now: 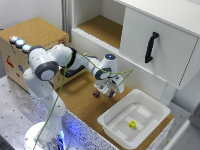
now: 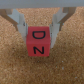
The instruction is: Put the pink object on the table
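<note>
Table: cork top lies directly beneath the gripper. Gripper: we see its jaws closed onto the block, one finger on each opposite flat side. Block: pink lettered cube, held between the fingertips well above the cork. We judge it light, rigid, smooth-faced; flat side faces suit the hold.

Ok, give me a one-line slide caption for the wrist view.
Wrist view: gripper fingers flank the lettered pink block well above the cork table.
</note>
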Tool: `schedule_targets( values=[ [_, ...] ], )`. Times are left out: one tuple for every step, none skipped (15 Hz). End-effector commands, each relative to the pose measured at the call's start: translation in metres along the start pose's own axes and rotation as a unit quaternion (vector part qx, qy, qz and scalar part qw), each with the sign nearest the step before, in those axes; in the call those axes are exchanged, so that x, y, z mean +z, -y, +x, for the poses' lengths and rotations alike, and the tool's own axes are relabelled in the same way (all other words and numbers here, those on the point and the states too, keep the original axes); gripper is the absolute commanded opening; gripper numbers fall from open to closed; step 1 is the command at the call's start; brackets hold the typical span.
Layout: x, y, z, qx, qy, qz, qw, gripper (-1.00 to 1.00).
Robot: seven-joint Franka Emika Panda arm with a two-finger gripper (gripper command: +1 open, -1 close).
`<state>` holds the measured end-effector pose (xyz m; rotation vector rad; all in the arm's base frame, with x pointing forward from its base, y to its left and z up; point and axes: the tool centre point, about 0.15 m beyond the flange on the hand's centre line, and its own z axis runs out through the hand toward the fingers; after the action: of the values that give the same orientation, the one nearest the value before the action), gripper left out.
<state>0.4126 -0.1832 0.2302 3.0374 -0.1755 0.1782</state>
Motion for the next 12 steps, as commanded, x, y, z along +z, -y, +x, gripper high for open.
schedule_targets(
  values=[
    [0.015,-0.01,0.013,0.008,0.037,-0.007,0.999,1.0],
    [0.015,-0.01,0.011,0.011,0.038,-0.007,0.999,1.0],
    [0.013,-0.01,0.009,0.013,0.039,-0.004,0.999,1.0],
    [0.007,-0.01,0.008,0.017,0.034,-0.001,0.999,1.0],
    [0.001,-0.01,0.007,0.02,0.029,0.002,0.999,1.0],
    [-0.006,-0.01,0.008,0.022,0.023,0.007,0.999,1.0],
    [-0.014,-0.009,0.008,0.022,0.017,0.011,1.0,1.0],
    [-0.022,-0.007,0.009,0.021,0.012,0.014,1.0,1.0],
    [-0.03,-0.004,0.01,0.02,0.006,0.018,1.0,1.0],
    [-0.039,-0.001,0.011,0.02,0.001,0.024,1.0,1.0],
    [-0.047,0.004,0.012,0.018,-0.003,0.03,0.999,1.0],
    [-0.057,0.011,0.013,0.015,-0.006,0.038,0.999,1.0]
  ],
)
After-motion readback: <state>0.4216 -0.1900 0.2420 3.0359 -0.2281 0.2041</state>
